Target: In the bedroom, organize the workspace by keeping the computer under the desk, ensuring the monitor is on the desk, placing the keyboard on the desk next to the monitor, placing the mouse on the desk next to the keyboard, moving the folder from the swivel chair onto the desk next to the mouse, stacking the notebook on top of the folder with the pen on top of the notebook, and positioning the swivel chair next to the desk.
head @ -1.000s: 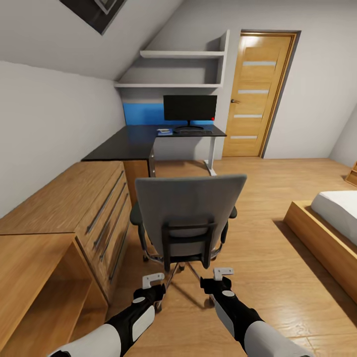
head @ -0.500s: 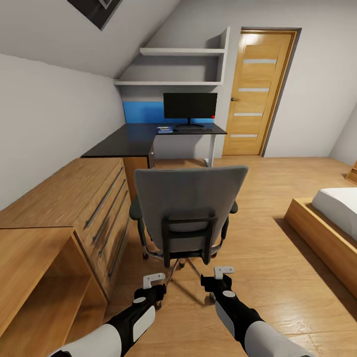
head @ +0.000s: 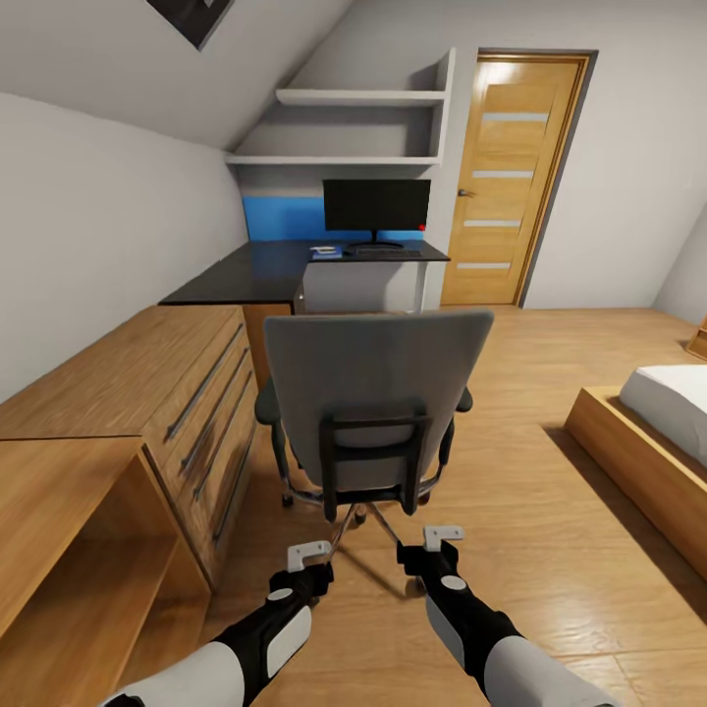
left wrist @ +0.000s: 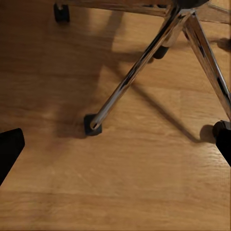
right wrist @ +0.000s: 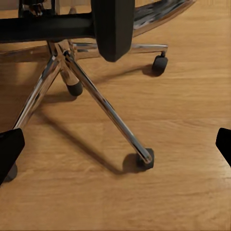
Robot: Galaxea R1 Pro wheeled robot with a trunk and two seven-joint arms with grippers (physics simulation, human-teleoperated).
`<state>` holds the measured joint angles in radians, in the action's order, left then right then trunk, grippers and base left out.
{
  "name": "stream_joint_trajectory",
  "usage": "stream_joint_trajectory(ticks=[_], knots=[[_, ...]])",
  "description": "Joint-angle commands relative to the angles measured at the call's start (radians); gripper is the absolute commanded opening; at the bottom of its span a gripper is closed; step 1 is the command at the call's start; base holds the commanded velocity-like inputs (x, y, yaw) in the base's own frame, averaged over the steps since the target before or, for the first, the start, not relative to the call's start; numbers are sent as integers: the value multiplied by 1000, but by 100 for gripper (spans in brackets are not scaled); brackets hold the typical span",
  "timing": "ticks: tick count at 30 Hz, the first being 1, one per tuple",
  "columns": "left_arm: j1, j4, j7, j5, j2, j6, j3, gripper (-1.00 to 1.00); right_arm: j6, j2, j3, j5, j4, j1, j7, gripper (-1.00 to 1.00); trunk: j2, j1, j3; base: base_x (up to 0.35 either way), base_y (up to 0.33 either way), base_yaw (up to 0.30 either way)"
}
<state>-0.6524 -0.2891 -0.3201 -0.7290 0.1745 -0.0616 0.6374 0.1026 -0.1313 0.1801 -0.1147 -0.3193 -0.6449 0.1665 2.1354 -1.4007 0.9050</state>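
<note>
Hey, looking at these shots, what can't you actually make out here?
- Chair seat: head view, hidden behind its own backrest, so a folder there cannot be confirmed.
- Under the desk: head view, blocked by the chair and a panel; no computer can be made out.
- Small items beside the monitor: head view, too small to identify.
- Bed: cut off by the edge.
- Left pincer and right pincer: fingertips barely enter wrist views.

The swivel chair has soft grey cloth and shiny metal legs. The floor is smooth wood.
</note>
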Motion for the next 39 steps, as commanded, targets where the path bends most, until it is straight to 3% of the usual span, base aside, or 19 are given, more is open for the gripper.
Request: stream_joint_trajectory(ticks=[1, 7, 13, 17, 22, 26, 29, 39], knots=[[-1, 0, -5, -10, 0, -5, 9, 100, 6, 0, 9, -11, 0, -1, 5, 100, 8, -4, 4, 0, 0, 0], [-1, -67, -5, -7, 0, 4, 13, 100, -13, -1, 6, -18, -4, -1, 5, 100, 50, -27, 23, 0, 0, 0], [-2, -118, -9, -5, 0, 39, 13, 100, -109, -1, 5, -19, -16, -12, 4, 100, 92, -50, 42, 0, 0, 0], [-4, -120, -10, -8, 0, 46, 9, 100, -163, 1, 2, -20, -17, -83, 5, 100, 120, -65, 54, 0, 0, 0], [-4, -118, -7, -7, 0, 44, 5, 100, -60, 1, -22, -38, -7, -100, 9, 100, 155, -84, 70, 0, 0, 0], [-4, -118, -7, -7, 0, 43, 3, 100, -26, 3, -26, -38, 11, -101, 5, 100, 183, -100, 82, 0, 0, 0], [-4, -121, -7, -5, 0, 37, 9, 100, 21, 3, -25, -37, 34, -101, 3, 100, 183, -100, 82, 0, 0, 0], [-4, -119, -5, -4, 0, -42, 19, 100, 45, 3, -25, -36, 48, -101, 4, 100, 183, -100, 82, 1, 0, 0]])
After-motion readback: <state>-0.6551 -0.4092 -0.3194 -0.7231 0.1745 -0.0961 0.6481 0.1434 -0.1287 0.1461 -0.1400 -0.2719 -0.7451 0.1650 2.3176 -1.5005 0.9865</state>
